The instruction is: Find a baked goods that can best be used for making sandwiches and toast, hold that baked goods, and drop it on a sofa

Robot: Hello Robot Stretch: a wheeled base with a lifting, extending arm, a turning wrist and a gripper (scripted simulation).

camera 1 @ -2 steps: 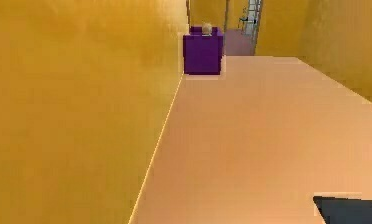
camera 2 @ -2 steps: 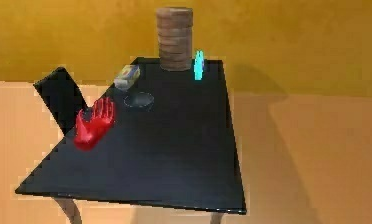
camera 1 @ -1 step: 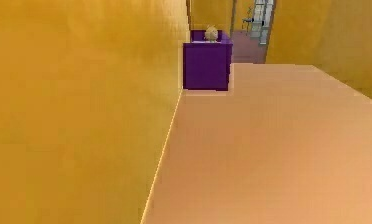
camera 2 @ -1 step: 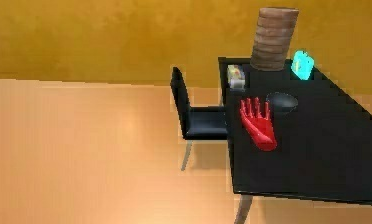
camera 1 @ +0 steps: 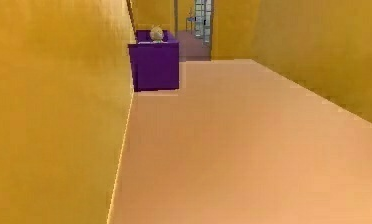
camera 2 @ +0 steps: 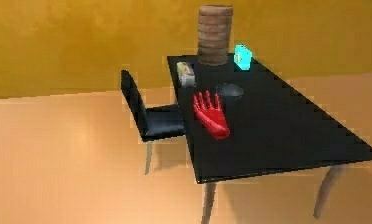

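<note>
A small tan blocky lump (camera 2: 184, 72), too small to name surely, is lying at the far left edge of the glossy black bench (camera 2: 284, 135), near a tall brown ribbed cylinder (camera 2: 215, 35). The bench's right corner is being cut off. The hand's state I cannot tell.

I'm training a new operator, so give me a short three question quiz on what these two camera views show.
1. True or false: the red hand-shaped object lies on the black rectangular table.
2. What stands at the table's far end? A: a tall brown ringed stack. B: a green bottle. C: a white lamp.
3. Fill in: in the forward view, the purple square cabinet stands against a ___ wall.
Key: 1 true; 2 A; 3 yellow.
</note>
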